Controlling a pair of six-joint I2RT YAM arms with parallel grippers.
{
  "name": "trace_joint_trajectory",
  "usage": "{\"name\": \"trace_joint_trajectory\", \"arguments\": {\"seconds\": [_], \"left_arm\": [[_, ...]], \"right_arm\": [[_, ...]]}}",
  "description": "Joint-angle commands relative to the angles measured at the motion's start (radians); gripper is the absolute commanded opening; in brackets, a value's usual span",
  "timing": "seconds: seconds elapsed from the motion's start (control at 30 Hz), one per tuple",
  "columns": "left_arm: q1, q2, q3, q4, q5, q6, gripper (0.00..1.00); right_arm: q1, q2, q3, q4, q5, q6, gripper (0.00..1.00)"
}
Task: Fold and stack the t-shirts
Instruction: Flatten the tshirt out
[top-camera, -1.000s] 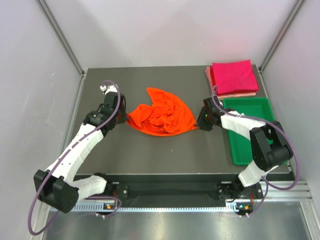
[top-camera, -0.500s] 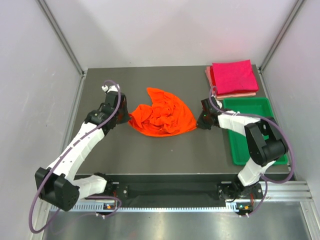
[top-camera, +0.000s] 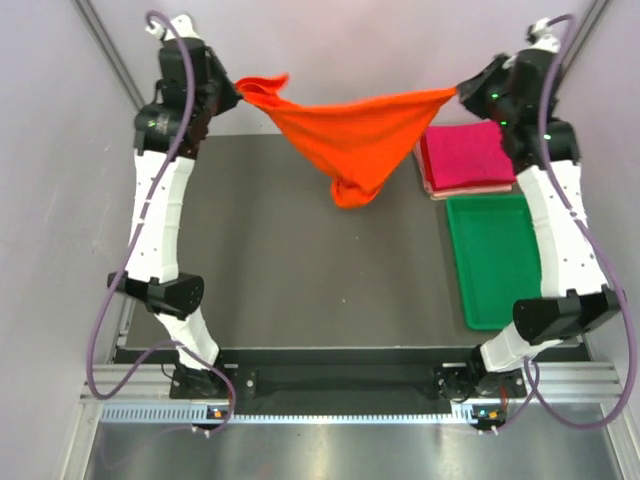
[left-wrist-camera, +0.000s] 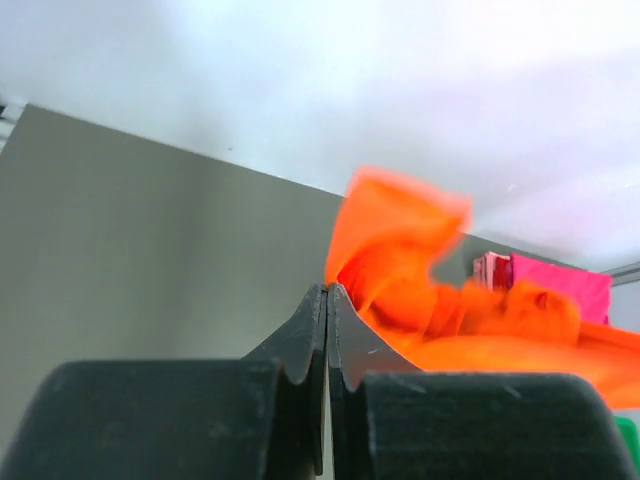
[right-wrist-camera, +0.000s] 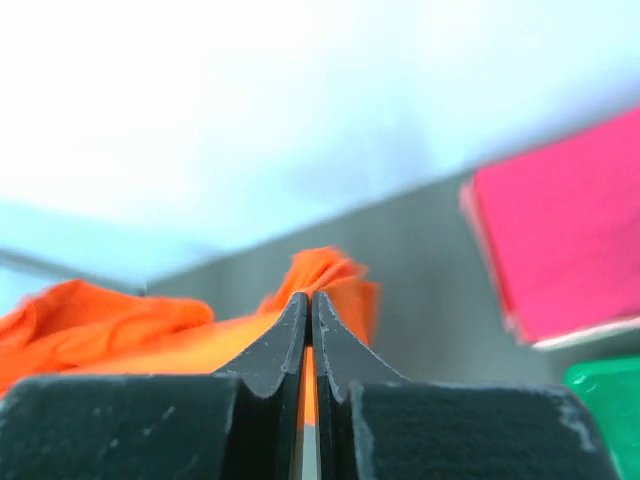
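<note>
Flat green plastic tray (top-camera: 497, 260) on dark table (top-camera: 280, 260), nearer than R gripper (top-camera: 458, 92). Just below R gripper: magenta folded t-shirt (top-camera: 465, 157) atop pale pink folded t-shirt (top-camera: 421, 165). Bright orange cloth t-shirt (top-camera: 350, 140) hangs stretched btwn grippers, mid sagging. R gripper and L gripper (top-camera: 237, 88) each clamped on a corner.

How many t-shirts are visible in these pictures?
3: the orange t-shirt hangs in the air; the magenta t-shirt lies on the pale pink t-shirt, far right. Others may hide beneath.

free: table (top-camera: 270, 280) left and centre, under orange t-shirt (top-camera: 355, 140) | blocked: right side, green tray (top-camera: 495, 265), folded t-shirts (top-camera: 465, 155)
</note>
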Motion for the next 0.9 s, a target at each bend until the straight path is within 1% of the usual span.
{"name": "trace_joint_trajectory", "arguments": {"seconds": [0.0, 0.03, 0.07, 0.1, 0.13, 0.17, 0.2, 0.23, 0.27, 0.3, 0.33, 0.4, 0.43, 0.47, 0.5, 0.53, 0.63, 0.77, 0.83, 0.87], "left_arm": [[0.042, -0.099, -0.050, -0.095, 0.071, -0.023, 0.00], [0.043, -0.188, -0.225, -0.017, 0.111, -0.025, 0.00], [0.043, -0.188, -0.318, 0.017, 0.111, -0.026, 0.00], [0.043, -0.278, -0.402, 0.048, 0.128, -0.041, 0.00], [0.043, -0.324, -0.487, 0.093, 0.149, -0.046, 0.00], [0.043, -0.372, -0.659, 0.124, 0.175, -0.051, 0.00], [0.043, -0.477, -0.749, 0.150, 0.206, -0.069, 0.00], [0.041, -0.535, -0.843, 0.175, 0.263, -0.083, 0.00], [0.041, -0.591, -1.018, 0.222, 0.271, -0.097, 0.00], [0.041, -0.701, -1.100, 0.239, 0.275, -0.115, 0.00], [0.041, -0.751, -1.256, 0.262, 0.294, -0.144, 0.00], [0.041, -0.867, -1.384, 0.296, 0.298, -0.193, 0.00], [0.041, -0.897, -1.446, 0.309, 0.311, -0.213, 0.00], [0.041, -0.921, -1.565, 0.325, 0.346, -0.233, 0.00], [0.039, -0.958, -1.625, 0.376, 0.366, -0.268, 0.00], [0.041, -0.969, -1.723, 0.393, 0.380, -0.279, 0.00], [0.039, -0.952, -1.817, 0.419, 0.392, -0.292, 0.00], [0.041, -0.909, -1.827, 0.412, 0.415, -0.262, 0.00], [0.039, -0.889, -1.819, 0.396, 0.444, -0.247, 0.01], [0.039, -0.888, -1.816, 0.385, 0.447, -0.241, 0.12]], "right_arm": [[-0.039, -0.048, 0.034, -0.131, -0.040, -0.072, 0.00], [-0.040, -0.086, -0.018, -0.130, -0.049, -0.075, 0.00], [-0.040, -0.087, -0.056, -0.125, -0.049, -0.075, 0.00], [-0.040, -0.143, -0.102, -0.116, -0.078, -0.075, 0.00], [-0.039, -0.177, -0.157, -0.088, -0.095, -0.073, 0.00], [-0.039, -0.214, -0.279, -0.073, -0.123, -0.073, 0.00], [-0.039, -0.295, -0.349, -0.062, -0.129, -0.064, 0.00], [-0.036, -0.343, -0.426, -0.033, -0.134, -0.055, 0.00], [-0.030, -0.389, -0.593, -0.007, -0.158, -0.047, 0.00], [-0.026, -0.474, -0.679, 0.014, -0.173, -0.032, 0.00], [-0.020, -0.513, -0.836, 0.042, -0.184, -0.021, 0.00], [-0.010, -0.602, -0.984, 0.082, -0.209, -0.001, 0.00], [-0.002, -0.620, -1.048, 0.111, -0.212, 0.005, 0.00], [0.012, -0.631, -1.154, 0.120, -0.207, 0.011, 0.00], [0.018, -0.637, -1.197, 0.128, -0.209, 0.019, 0.00], [0.033, -0.633, -1.263, 0.148, -0.212, 0.022, 0.00], [0.064, -0.607, -1.320, 0.147, -0.198, 0.023, 0.00], [0.092, -0.572, -1.325, 0.107, -0.108, 0.028, 0.00], [0.093, -0.561, -1.334, 0.088, -0.091, 0.032, 0.00], [0.095, -0.564, -1.339, 0.087, -0.080, 0.036, 0.00]]}}
